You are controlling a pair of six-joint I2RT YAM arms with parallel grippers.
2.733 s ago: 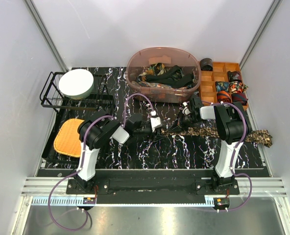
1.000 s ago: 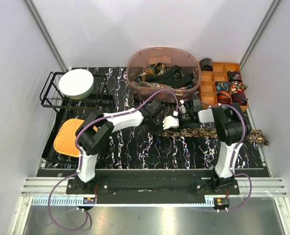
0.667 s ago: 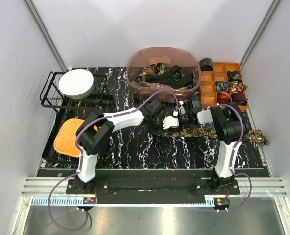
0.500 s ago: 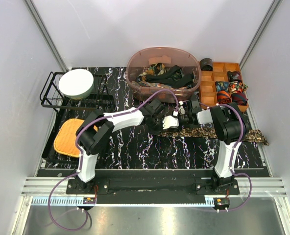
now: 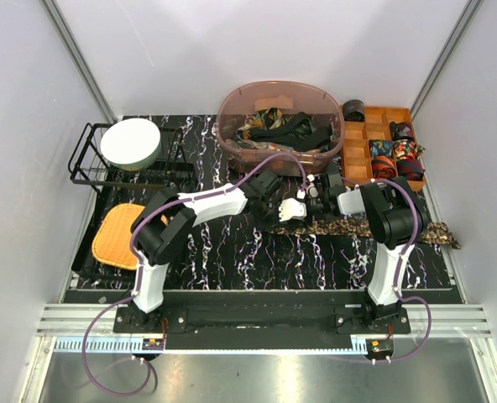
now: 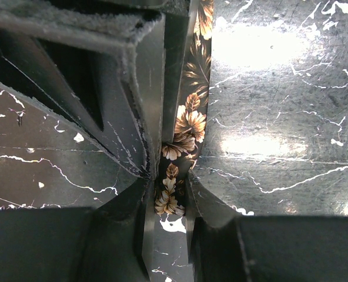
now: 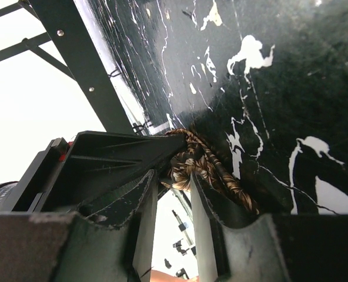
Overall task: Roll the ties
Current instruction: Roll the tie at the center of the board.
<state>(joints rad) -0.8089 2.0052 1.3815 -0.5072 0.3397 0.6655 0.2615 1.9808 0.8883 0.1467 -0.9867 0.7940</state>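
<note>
Left gripper (image 6: 169, 176) pinches the brown tie (image 6: 190, 120); right gripper (image 7: 174, 177) clamps its bunched end.

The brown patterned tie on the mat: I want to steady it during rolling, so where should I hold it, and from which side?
Probably hold the tie by its wide end, which lies flat and free near the mat's right edge. Come from above or the right, pinching across its width. The narrow end is taken: the left gripper and the right gripper both grip there.
</note>
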